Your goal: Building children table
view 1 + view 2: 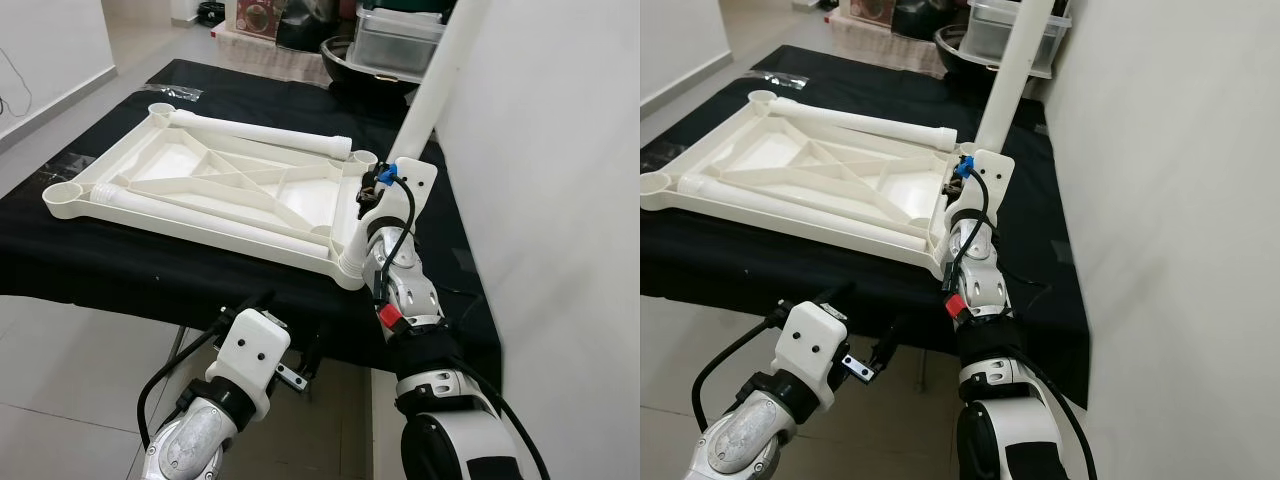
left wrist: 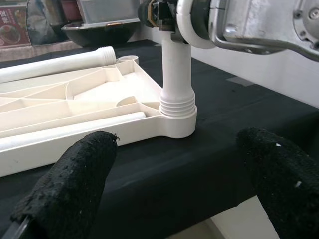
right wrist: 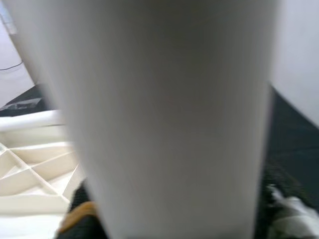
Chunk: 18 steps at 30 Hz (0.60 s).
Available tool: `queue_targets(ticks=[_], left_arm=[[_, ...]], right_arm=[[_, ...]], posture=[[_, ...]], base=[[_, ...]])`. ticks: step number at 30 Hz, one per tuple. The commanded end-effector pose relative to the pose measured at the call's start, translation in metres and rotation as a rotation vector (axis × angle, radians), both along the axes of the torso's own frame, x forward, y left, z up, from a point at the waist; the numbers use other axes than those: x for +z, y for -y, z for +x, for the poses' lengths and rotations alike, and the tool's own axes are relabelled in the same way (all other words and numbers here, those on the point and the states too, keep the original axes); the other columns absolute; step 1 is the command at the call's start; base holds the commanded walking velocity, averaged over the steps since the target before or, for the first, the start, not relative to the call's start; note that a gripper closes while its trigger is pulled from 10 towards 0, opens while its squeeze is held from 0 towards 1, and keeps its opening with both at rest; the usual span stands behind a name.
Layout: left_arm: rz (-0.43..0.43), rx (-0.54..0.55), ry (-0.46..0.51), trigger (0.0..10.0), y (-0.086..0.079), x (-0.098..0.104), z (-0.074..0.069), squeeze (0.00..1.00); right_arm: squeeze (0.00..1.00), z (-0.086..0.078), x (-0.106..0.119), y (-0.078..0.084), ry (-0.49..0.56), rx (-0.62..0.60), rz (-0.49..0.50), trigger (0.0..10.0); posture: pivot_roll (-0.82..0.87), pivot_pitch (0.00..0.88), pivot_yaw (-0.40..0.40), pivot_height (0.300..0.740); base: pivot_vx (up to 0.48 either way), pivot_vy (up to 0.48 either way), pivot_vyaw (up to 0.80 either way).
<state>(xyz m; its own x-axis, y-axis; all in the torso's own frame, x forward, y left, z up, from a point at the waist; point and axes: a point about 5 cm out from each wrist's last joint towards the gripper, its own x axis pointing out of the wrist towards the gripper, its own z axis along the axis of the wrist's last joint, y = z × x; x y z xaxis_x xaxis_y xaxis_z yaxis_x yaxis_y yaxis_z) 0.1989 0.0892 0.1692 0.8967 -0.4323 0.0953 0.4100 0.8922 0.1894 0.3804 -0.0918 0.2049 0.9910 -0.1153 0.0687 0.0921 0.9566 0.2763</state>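
Observation:
A white plastic table top [image 1: 200, 175] lies upside down on a black-covered table [image 1: 120, 260]. Two white legs rest on it, one along the far side [image 1: 260, 135] and one along the near side [image 1: 200, 210]. A third leg [image 1: 440, 80] stands in the near right corner socket [image 2: 177, 119], leaning slightly away. My right gripper [image 1: 380, 185] is shut on this leg just above the socket. The leg's shaft [image 3: 169, 109] looms close in the right wrist view. My left gripper [image 1: 280, 335] hangs open raised just off the table's near edge, its black fingers [image 2: 75, 179] spread wide, facing the socket.
A white wall [image 1: 560, 150] runs close along the table's right side. Behind the table stand clear plastic boxes [image 1: 400, 40] and a dark bowl [image 1: 350, 60]. Tiled floor [image 1: 80, 380] lies in front of the near edge.

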Motion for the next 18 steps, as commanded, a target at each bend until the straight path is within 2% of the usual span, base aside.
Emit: queue_targets(ticks=[1,3,4,5,7,8,9,11,13,14,15,16,17,18], left_arm=[[0.014,-0.002,-0.008,10.0,0.000,-0.004,0.001,0.00],[0.011,-0.002,-0.008,10.0,0.000,-0.004,0.001,0.00],[0.010,-0.002,-0.009,10.0,0.000,-0.004,0.001,0.00],[0.010,-0.002,-0.009,10.0,0.000,-0.004,0.001,0.00],[0.009,-0.001,-0.009,10.0,0.001,-0.004,0.001,0.00],[0.010,-0.001,-0.009,10.0,0.001,-0.004,0.001,0.00],[0.010,-0.001,-0.009,10.0,0.001,-0.004,0.001,0.00],[0.010,-0.001,-0.008,10.0,0.001,-0.004,0.002,0.00],[0.007,-0.006,-0.011,10.0,0.001,-0.004,0.002,0.00],[0.007,-0.006,-0.011,10.0,0.001,-0.004,0.002,0.00],[0.003,-0.010,-0.018,10.0,0.002,-0.005,0.001,0.00],[0.003,-0.010,-0.018,10.0,0.002,-0.005,0.001,0.00],[0.012,-0.030,-0.020,10.0,0.003,-0.006,0.000,0.00],[0.012,-0.030,-0.020,10.0,0.003,-0.006,0.000,0.00]], right_arm=[[1.00,-0.004,-0.004,0.005,0.009,-0.027,-0.021,10.0],[1.00,-0.003,0.001,0.007,0.039,0.003,-0.015,10.0],[0.00,-0.003,0.004,0.008,0.058,0.021,-0.009,10.0],[0.00,-0.003,0.004,0.008,0.058,0.021,-0.009,10.0],[0.00,0.002,0.015,0.021,0.137,0.113,-0.043,10.0],[0.00,0.006,0.020,0.027,0.169,0.216,-0.029,10.0],[0.00,0.006,0.020,0.027,0.169,0.216,-0.029,10.0],[0.00,0.010,0.027,0.036,0.208,0.405,-0.012,10.0],[0.00,0.010,0.031,0.037,0.200,0.639,0.004,10.0],[0.00,0.010,0.031,0.037,0.200,0.639,0.004,10.0],[0.00,0.009,0.033,0.036,0.206,0.738,0.003,10.0],[0.00,0.009,0.033,0.036,0.206,0.738,0.003,10.0],[0.00,0.006,0.034,0.033,0.199,0.861,-0.011,10.0],[0.00,0.006,0.034,0.033,0.199,0.861,-0.011,10.0]], posture=[[0.11,0.070,-0.154,0.740],[0.11,0.069,-0.154,0.740],[0.11,0.069,-0.154,0.740],[0.11,0.069,-0.154,0.740],[0.11,0.067,-0.155,0.740],[0.11,0.069,-0.153,0.740],[0.11,0.069,-0.153,0.740],[0.11,0.069,-0.156,0.740],[0.11,0.071,-0.156,0.740],[0.11,0.071,-0.156,0.740],[0.11,0.069,-0.155,0.740],[0.11,0.069,-0.155,0.740],[0.11,0.073,-0.157,0.740],[0.11,0.073,-0.157,0.740]], base=[[0.000,0.000,0.00],[0.000,0.000,0.00],[0.000,0.000,0.00],[0.000,0.000,0.00],[0.000,0.000,0.00],[0.000,0.000,0.00],[0.000,0.000,0.00],[0.000,0.000,0.00],[0.000,0.000,0.00],[0.000,0.000,0.00],[0.000,0.000,0.00],[0.000,0.000,0.00],[0.000,0.000,0.00],[0.000,0.000,0.00]])
